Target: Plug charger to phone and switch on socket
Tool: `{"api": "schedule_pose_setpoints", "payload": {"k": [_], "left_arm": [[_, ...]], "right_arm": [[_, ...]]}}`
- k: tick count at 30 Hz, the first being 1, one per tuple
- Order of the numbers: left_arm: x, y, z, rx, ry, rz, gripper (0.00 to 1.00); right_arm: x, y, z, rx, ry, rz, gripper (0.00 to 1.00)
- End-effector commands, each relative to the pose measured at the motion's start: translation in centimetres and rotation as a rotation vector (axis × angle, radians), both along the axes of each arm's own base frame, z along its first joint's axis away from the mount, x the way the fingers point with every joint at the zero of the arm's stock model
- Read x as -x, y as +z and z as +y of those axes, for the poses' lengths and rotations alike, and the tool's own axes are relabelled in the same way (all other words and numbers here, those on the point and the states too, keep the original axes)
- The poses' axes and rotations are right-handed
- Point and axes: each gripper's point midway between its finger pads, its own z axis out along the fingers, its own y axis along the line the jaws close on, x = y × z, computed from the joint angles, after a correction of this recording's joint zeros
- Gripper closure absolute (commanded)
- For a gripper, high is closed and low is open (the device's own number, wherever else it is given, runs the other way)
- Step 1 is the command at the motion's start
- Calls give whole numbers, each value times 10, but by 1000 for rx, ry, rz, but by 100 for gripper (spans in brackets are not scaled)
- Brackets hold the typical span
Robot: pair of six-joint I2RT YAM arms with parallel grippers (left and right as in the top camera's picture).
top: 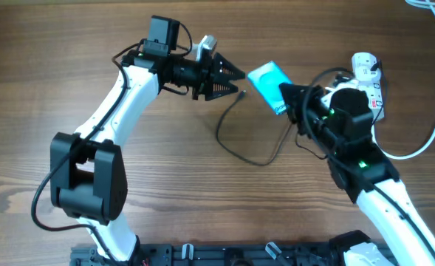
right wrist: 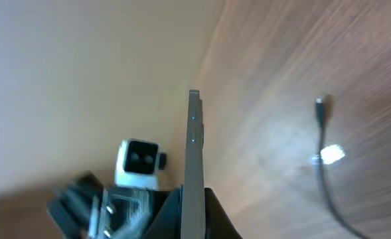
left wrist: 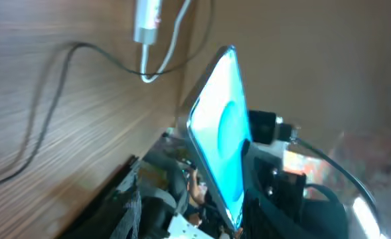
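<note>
The phone, with its turquoise screen, is held tilted above the table by my right gripper, which is shut on its lower edge. In the left wrist view the phone stands edge-up. In the right wrist view it shows edge-on between my fingers. The charger's black cable loops on the table. Its free plug lies just below my left gripper, which looks open and empty. The plug also shows in the right wrist view. The white socket lies behind my right arm, partly hidden.
A thick white cord runs from the socket along the right edge. A white block with two dark holes sits left of the phone. The white socket on its white cord shows above the black cable.
</note>
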Motion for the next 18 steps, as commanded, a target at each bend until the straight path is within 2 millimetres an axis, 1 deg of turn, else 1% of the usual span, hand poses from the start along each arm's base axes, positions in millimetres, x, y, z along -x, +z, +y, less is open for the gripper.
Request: {"api": "schedule_pose_setpoints", "payload": {"k": [1,2,5,7,8,10,11,13,14,15,18], "left_arm": [[1,32,-2,63,8,71,51],[-2,35,-4,69,14,84,51],[-3,42,-15,78,11,81,52],[-2,42,-26,68,10,59,52],[-1,41,-28,62,14,64,53],[-5,38,-27,45,43,97,53],[-10,34,-26,23,83,121,54],[-17,29,-26,-7,137,157,57],[-21,26,-25,-22,169,185,63],[-23,25,-24,-30,186,195,67],[-30,20,-23,-53,224,183,67]], "right_arm": [[-8,10,-9,-235,-200,78,96],[-12,8,-4,-287,-213,100,95],[-31,7,19,-325,-171,59,96],[-42,7,39,-348,-126,18,95],[-44,5,43,-350,-118,15,95],[-46,-3,48,-342,-111,28,96],[-46,-5,50,-340,-102,35,95],[-45,-3,52,-346,-91,32,96],[-45,-3,53,-346,-88,34,96],[-45,-3,53,-347,-88,34,95],[-45,-1,54,-356,-82,26,96]]}}
